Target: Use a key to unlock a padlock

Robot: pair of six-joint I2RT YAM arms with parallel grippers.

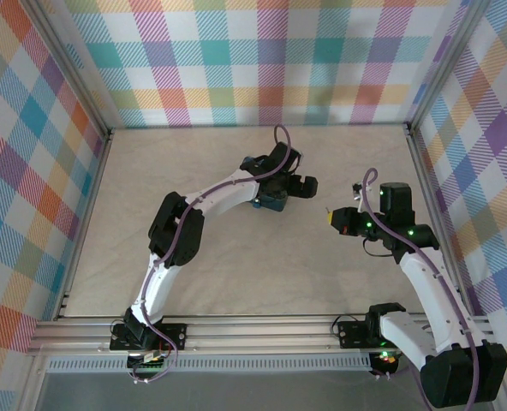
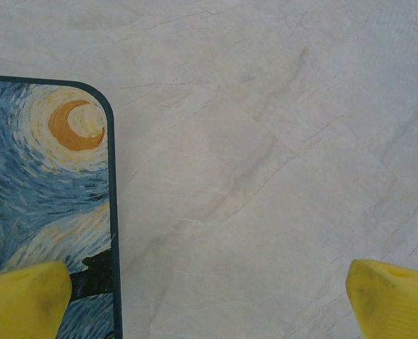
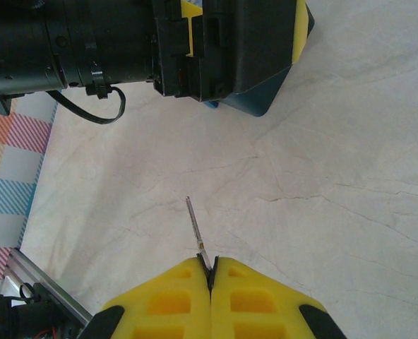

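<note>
My right gripper [image 3: 211, 272] is shut on the key [image 3: 195, 224]. The key is a thin metal sliver sticking forward out of the yellow fingertips, above bare table. In the top view the right gripper [image 1: 331, 216] hovers right of centre and points left toward the left gripper [image 1: 289, 190]. My left gripper [image 2: 209, 296] stands wide open with nothing between its yellow fingers [image 2: 392, 300]. One fingertip is over the edge of the starry-night tin [image 2: 46, 191]. The padlock is hidden.
The painted tin [image 1: 269, 204] lies mid-table under the left arm's wrist. Its teal corner [image 3: 255, 106] pokes out below the black left gripper body [image 3: 223, 49]. Checked walls and aluminium posts [image 1: 108, 133] fence the table.
</note>
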